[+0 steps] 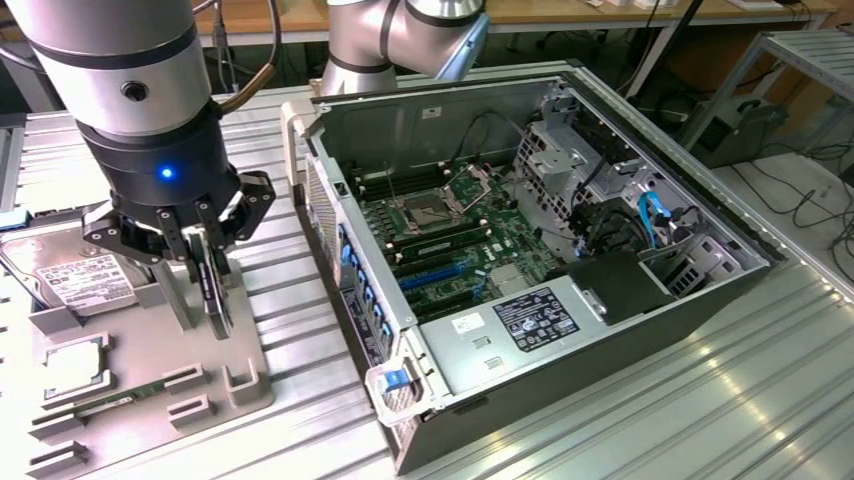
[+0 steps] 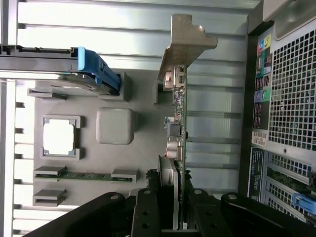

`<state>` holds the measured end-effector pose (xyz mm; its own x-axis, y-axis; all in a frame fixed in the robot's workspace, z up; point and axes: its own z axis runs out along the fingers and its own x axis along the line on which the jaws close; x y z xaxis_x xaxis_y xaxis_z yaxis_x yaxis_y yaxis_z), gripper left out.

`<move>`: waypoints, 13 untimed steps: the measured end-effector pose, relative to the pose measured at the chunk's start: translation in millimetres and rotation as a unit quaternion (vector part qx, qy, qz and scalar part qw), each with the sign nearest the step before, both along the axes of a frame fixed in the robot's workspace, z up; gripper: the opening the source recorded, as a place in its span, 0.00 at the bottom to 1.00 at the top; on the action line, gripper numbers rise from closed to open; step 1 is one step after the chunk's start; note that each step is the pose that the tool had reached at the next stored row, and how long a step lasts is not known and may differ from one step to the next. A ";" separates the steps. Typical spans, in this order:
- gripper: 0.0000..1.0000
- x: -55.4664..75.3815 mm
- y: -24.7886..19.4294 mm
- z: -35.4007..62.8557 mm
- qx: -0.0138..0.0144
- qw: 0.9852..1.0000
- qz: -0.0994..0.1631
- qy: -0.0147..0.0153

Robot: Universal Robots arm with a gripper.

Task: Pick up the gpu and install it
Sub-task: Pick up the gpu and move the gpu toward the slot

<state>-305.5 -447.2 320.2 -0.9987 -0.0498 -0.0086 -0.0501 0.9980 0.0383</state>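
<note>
The gpu (image 1: 215,292) hangs in my gripper above the grey holder tray (image 1: 147,350), beside the open computer case (image 1: 534,250). My gripper (image 1: 200,252) holds it from above, its black fingers (image 1: 171,243) pressed against both faces of the card. In the wrist view the gpu (image 2: 178,113) shows edge-on: a thin green board with a silver end bracket (image 2: 185,42) at its far end. There my gripper (image 2: 170,210) is shut on the near end of the card, by the heatsink. The card's lower edge is clear of the tray.
The grey tray (image 2: 143,148) carries a hard drive (image 2: 49,64) with a blue clip, a square processor (image 2: 58,137) and a narrow memory stick (image 2: 84,174). The case lies open with its motherboard (image 1: 454,230) and blue slots (image 1: 427,275) exposed. Ribbed metal table (image 1: 694,400) all around.
</note>
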 end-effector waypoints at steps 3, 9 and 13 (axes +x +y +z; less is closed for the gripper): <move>0.27 0.0 0.0 1.0 0.000 1.000 0.000 0.000; 0.27 0.3 -0.3 1.9 0.002 1.000 0.000 0.001; 0.27 0.6 -0.3 2.2 0.001 1.000 0.000 0.002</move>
<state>-305.0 -447.5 322.4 -0.9987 -0.0498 -0.0054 -0.0500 0.9979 0.0415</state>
